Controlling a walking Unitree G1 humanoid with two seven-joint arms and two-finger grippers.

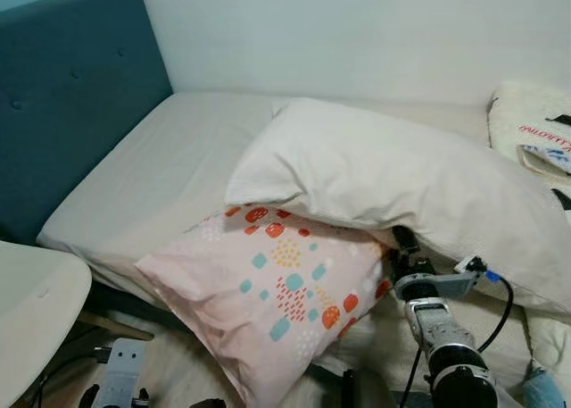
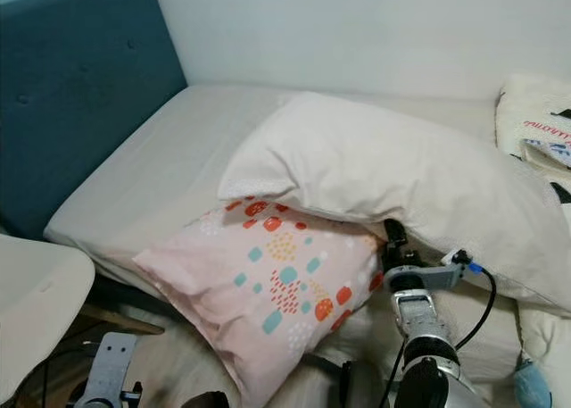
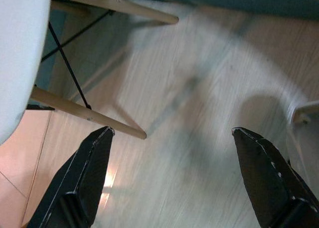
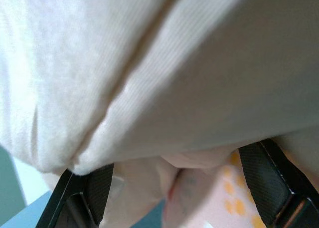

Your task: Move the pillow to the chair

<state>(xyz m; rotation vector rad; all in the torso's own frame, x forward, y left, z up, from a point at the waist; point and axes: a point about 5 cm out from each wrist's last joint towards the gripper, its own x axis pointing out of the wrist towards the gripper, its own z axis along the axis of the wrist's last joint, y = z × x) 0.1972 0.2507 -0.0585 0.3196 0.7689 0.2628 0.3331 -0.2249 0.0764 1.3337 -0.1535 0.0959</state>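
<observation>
A large white pillow [image 1: 393, 171] lies on the bed, its lower edge resting on a pink pillow [image 1: 277, 292] with red, teal and yellow spots. The pink pillow hangs over the mattress edge. My right gripper [image 1: 403, 240] reaches in where the two pillows meet, its tips tucked under the white pillow. In the right wrist view the right gripper [image 4: 174, 160] is open, with the white pillow's seam [image 4: 124, 88] and a fold of the pink pillow [image 4: 199, 188] between its fingers. The white chair [image 1: 31, 314] stands at lower left. My left gripper [image 3: 172, 132] hangs open above the floor beside the chair's wooden legs [image 3: 89, 118].
A teal padded headboard [image 1: 71, 95] rises at the left of the bed [image 1: 169, 167], and a white wall runs behind it. A white bag with printed lettering [image 1: 535, 131] lies at the right edge. Wooden floor [image 3: 199, 98] lies below the left arm [image 1: 120, 372].
</observation>
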